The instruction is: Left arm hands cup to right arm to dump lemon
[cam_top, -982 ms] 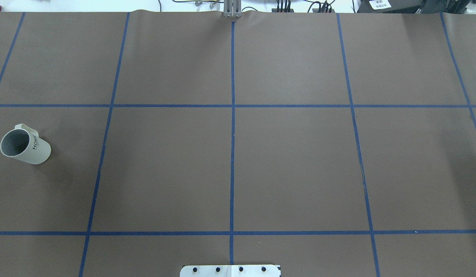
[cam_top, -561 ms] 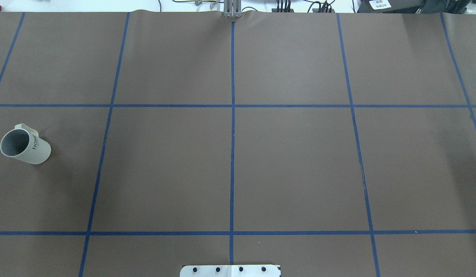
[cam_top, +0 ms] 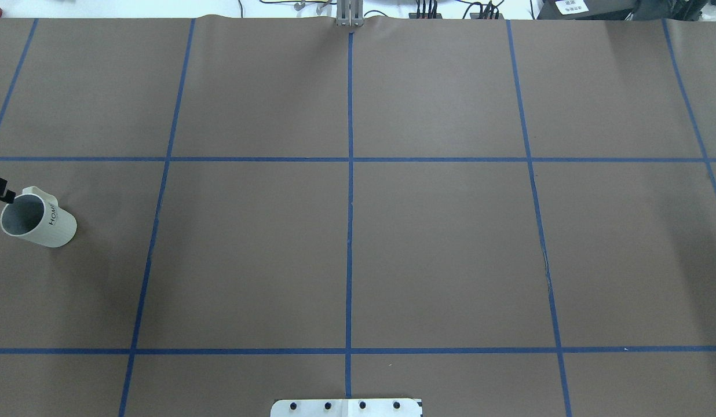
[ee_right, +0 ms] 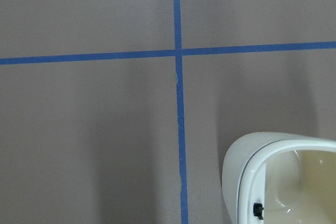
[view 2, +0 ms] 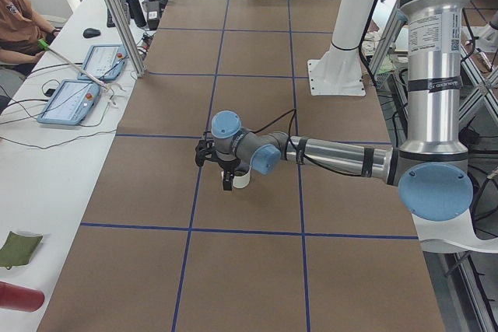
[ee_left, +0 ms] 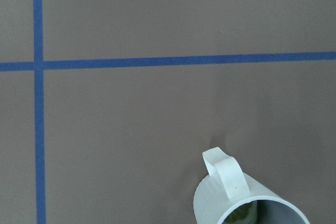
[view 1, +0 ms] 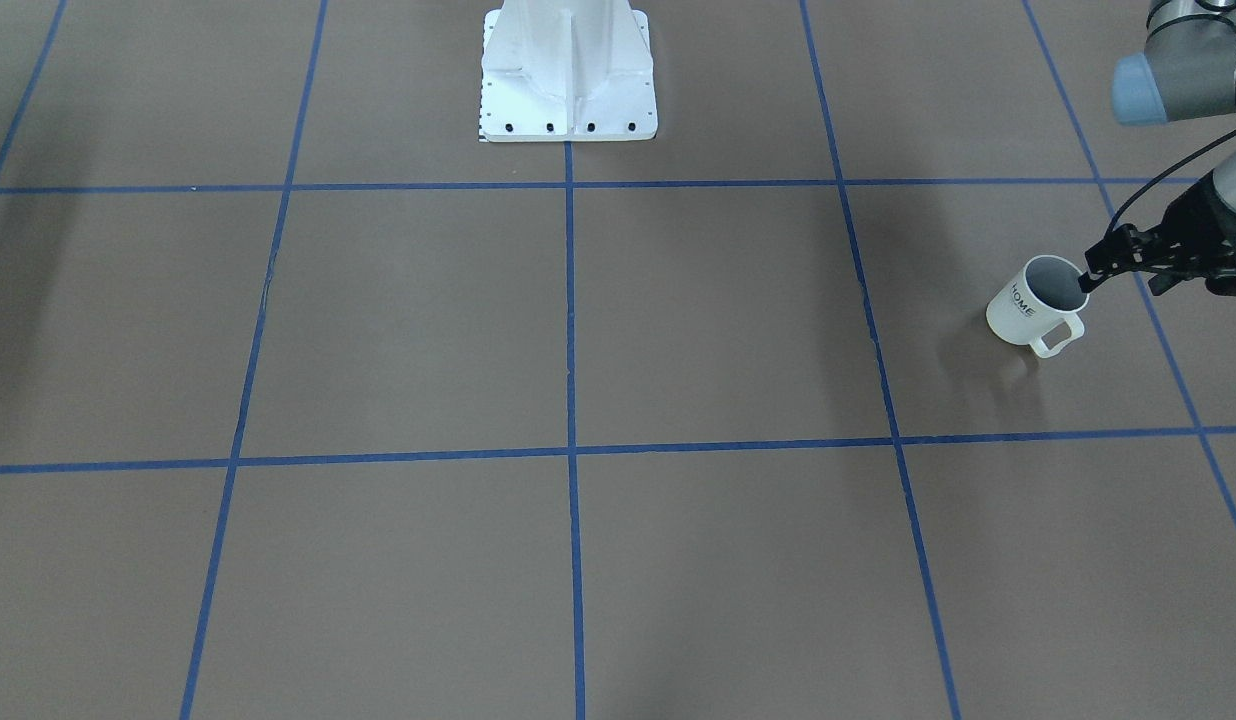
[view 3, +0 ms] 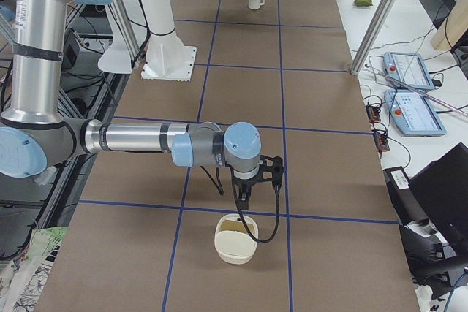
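Left pincer (view 1: 1090, 278) has just come to the cup (view 1: 1028, 300), ready for a grab.

One second ago nothing was near the cup; now a black tip sits right at its rim, so the pick-up looks about to start. The cup has not moved. It stands up on the table (cam_top: 439, 243), far over on the robot's left side, with its handle pointing away from the robot. The pincer is spread wide; from above, most of it is cut off at the edge. The lemon (ee_left: 242, 214) only peeks out inside the cup in the left wrist view. The right pincer (view 3: 245, 196) hangs over a bowl (view 3: 235, 248) and is spread wide too.
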Available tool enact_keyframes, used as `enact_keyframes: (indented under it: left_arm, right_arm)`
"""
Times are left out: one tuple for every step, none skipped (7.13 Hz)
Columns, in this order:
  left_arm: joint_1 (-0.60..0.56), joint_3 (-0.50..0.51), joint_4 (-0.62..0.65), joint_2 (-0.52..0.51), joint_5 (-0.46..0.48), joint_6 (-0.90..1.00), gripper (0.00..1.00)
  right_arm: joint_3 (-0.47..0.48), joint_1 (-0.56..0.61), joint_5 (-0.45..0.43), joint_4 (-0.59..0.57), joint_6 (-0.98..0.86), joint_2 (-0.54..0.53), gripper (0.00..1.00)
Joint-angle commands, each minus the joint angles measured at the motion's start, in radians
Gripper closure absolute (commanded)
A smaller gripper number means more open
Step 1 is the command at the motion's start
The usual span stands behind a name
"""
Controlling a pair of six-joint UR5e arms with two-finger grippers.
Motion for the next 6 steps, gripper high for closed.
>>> enact_keyframes:
  left_arm:
    - [0.071,0.021,-0.002,-0.007,0.030,-0.026,0.00]
    - [0.089,0.031,-0.002,-0.010,0.053,-0.027,0.16]
    - [0.091,0.056,-0.007,-0.013,0.053,-0.023,0.43]
    - [0.091,0.057,-0.005,-0.015,0.053,-0.024,0.78]
    - [0.091,0.051,-0.004,-0.015,0.047,-0.027,1.00]
    - [0.089,0.035,0.001,-0.016,0.035,-0.033,1.00]
  right_arm:
    - [0.002,0.000,0.000,0.000,0.000,-0.003,0.00]
    - [0.002,0.000,0.000,0.000,0.003,-0.001,0.00]
    - [0.005,0.000,0.000,0.000,0.006,-0.001,0.00]
    - [0.008,-0.001,0.003,0.000,0.009,0.000,0.00]
    - [0.023,-0.001,0.000,-0.003,0.009,0.046,0.00]
    - [0.007,-0.001,0.012,-0.006,0.011,0.063,0.00]
